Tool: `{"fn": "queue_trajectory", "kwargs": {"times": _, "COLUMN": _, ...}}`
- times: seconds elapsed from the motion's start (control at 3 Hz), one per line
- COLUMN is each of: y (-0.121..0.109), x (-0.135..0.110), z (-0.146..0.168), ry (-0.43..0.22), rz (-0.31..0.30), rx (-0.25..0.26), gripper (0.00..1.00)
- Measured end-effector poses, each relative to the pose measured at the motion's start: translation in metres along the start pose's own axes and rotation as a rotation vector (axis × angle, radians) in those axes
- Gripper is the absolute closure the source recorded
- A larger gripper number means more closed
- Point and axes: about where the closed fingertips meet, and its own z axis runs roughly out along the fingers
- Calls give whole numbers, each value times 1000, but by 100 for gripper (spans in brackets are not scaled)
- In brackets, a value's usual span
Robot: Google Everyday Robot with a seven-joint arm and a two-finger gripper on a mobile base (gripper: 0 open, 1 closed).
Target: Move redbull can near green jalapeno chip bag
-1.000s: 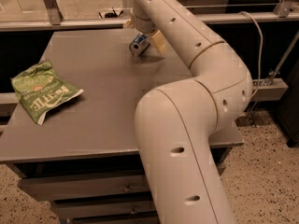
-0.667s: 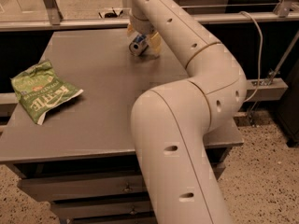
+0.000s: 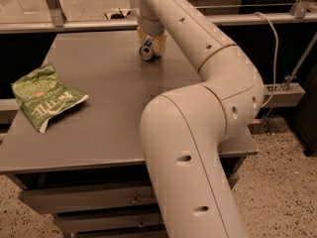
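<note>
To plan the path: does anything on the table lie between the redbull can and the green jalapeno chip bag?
Nothing visible does. The gripper is at the redbull can, near the far edge of the table. The green jalapeno chip bag lies by the left edge, and only bare surface shows between them.

Sharply bent arm, gripper pointing down at its far end.

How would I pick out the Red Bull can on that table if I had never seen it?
Start at the grey table and look to its far edge, where the cream arm reaches. At the gripper there sits the redbull can, a small silver-and-blue cylinder with a shiny round end. The green jalapeno chip bag, flat and crinkled, lies apart near the left edge.
</note>
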Motion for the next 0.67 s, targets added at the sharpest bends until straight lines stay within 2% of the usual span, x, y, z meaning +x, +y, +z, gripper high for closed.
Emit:
{"fn": "queue_trajectory", "kwargs": {"times": 0.33, "y": 7, "x": -15, "z": -30, "ry": -60, "rz": -10, "rx": 53, "gripper": 99}}
{"fn": "queue_trajectory", "kwargs": {"times": 0.67, "y": 27, "x": -50, "z": -78, "ry": -142, "rz": -52, "rx": 108, "gripper": 100}}
